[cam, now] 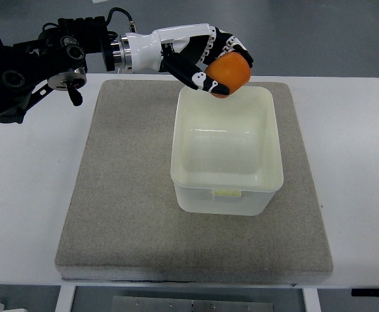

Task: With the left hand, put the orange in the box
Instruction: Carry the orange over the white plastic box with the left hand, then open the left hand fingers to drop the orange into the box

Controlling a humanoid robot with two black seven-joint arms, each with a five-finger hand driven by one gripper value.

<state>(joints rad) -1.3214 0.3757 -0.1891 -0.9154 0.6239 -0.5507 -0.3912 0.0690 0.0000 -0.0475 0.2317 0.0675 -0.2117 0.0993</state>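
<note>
Reaching in from the picture's left edge, the left hand (pixel 205 58) sits at about twelve o'clock of the scene, its black-and-white fingers (pixel 199 78) curled around the orange (pixel 231 73) and holding it. One finger wraps under the fruit on its nine o'clock side, others arch over its top, and the orange bulges out of the grasp toward three o'clock. The dark arm (pixel 33 68) behind the hand stretches along the far edge of the white table (pixel 26 182).

Beneath the fruit stands the box (pixel 227 153), a pale translucent tub with rounded corners, open at the top. Nothing lies inside it; its bottom shows bare. A small yellowish label (pixel 227 193) sits on its six o'clock wall, just below the rim. The orange overlaps the box's twelve o'clock rim in the picture, its lower edge showing in front of that rim.

The box rests on a grey mat (pixel 124 195), placed toward the mat's two o'clock portion. The mat lies flat on the table.
</note>
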